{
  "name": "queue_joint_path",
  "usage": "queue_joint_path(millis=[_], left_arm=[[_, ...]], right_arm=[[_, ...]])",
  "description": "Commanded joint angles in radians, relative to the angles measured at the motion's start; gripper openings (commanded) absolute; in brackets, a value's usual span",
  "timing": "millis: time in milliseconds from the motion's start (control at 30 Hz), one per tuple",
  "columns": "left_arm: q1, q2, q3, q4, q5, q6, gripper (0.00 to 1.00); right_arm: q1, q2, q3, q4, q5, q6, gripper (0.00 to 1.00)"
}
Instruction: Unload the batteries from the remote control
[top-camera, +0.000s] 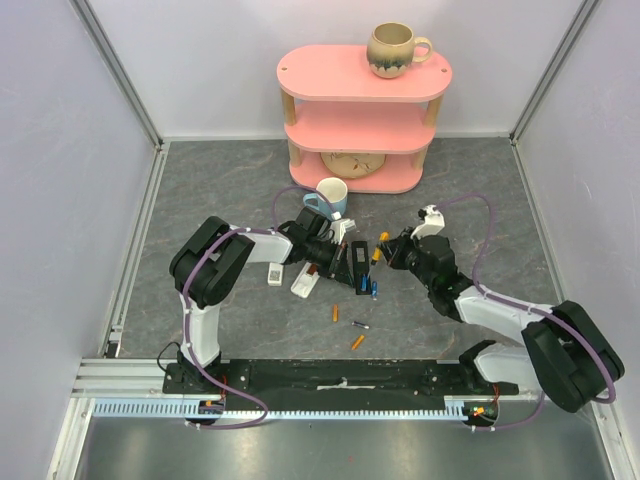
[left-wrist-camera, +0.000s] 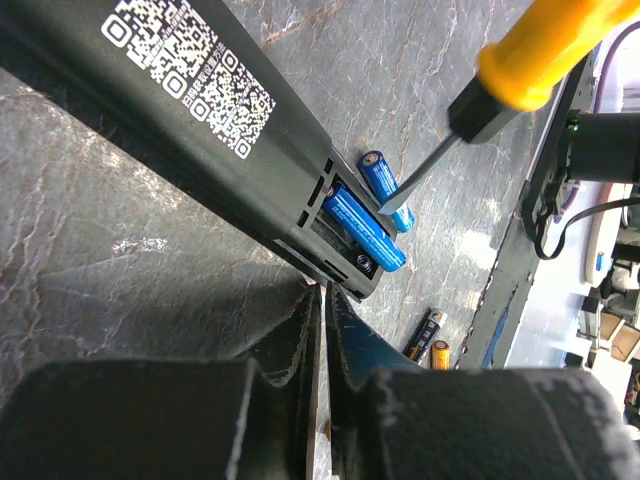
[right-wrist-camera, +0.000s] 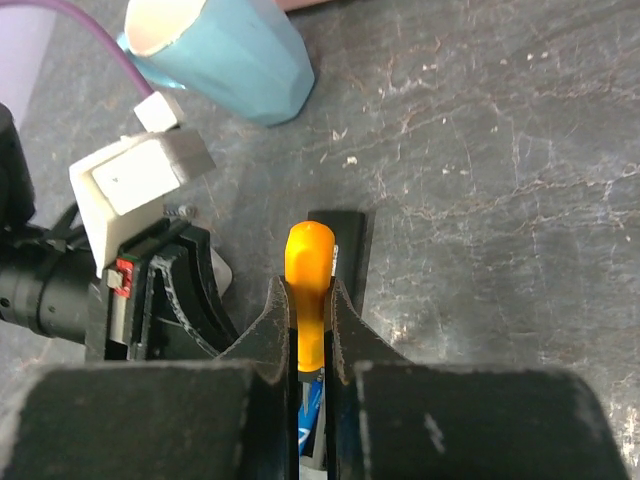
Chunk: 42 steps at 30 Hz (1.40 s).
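Note:
The black remote (top-camera: 357, 267) lies with its battery bay open. In the left wrist view the remote (left-wrist-camera: 190, 110) holds one blue battery (left-wrist-camera: 362, 228), and a second blue battery (left-wrist-camera: 385, 185) lies on the table beside it. My left gripper (top-camera: 337, 257) is shut, and its tips (left-wrist-camera: 324, 295) sit at the remote's open end. My right gripper (top-camera: 384, 251) is shut on the orange-handled screwdriver (right-wrist-camera: 308, 285). The screwdriver tip (left-wrist-camera: 398, 198) is at the bay, next to the blue batteries. Loose batteries lie nearer me: two orange (top-camera: 336, 313) (top-camera: 357, 342) and one silvery (top-camera: 360, 324).
A white remote (top-camera: 304, 284) and a small white piece (top-camera: 275, 275) lie left of the black remote. A blue mug (top-camera: 330, 197) stands just behind the grippers. A pink shelf (top-camera: 362, 115) with a beige mug (top-camera: 392, 50) stands at the back.

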<state>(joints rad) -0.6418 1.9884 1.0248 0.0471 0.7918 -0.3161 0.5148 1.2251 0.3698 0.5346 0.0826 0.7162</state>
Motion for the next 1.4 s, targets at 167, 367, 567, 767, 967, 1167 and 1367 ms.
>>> queue_joint_path(millis=[167, 367, 567, 767, 967, 1167, 1367], left_arm=[[-0.004, -0.013, -0.008, 0.007, -0.046, 0.048, 0.12], [-0.004, -0.01, -0.005, 0.007, -0.042, 0.048, 0.12], [-0.004, -0.007, -0.002, 0.007, -0.034, 0.046, 0.12], [-0.004, -0.01, -0.003, 0.007, -0.032, 0.049, 0.12], [-0.004, -0.01, -0.002, 0.007, -0.031, 0.049, 0.12], [-0.006, -0.008, 0.0, 0.007, -0.026, 0.049, 0.12], [-0.006, -0.014, -0.006, 0.011, -0.023, 0.051, 0.12]], right_arm=[[0.051, 0.054, 0.031, 0.005, 0.04, -0.026, 0.0], [0.076, 0.065, 0.02, 0.016, 0.106, -0.017, 0.0], [0.096, 0.088, -0.035, 0.077, 0.241, 0.106, 0.0], [0.097, 0.132, -0.152, 0.278, 0.285, 0.262, 0.0], [0.102, 0.091, -0.184, 0.271, 0.4, 0.307, 0.0], [0.113, 0.077, -0.181, 0.287, 0.453, 0.305, 0.0], [0.129, 0.171, -0.155, 0.406, 0.399, 0.302, 0.0]])
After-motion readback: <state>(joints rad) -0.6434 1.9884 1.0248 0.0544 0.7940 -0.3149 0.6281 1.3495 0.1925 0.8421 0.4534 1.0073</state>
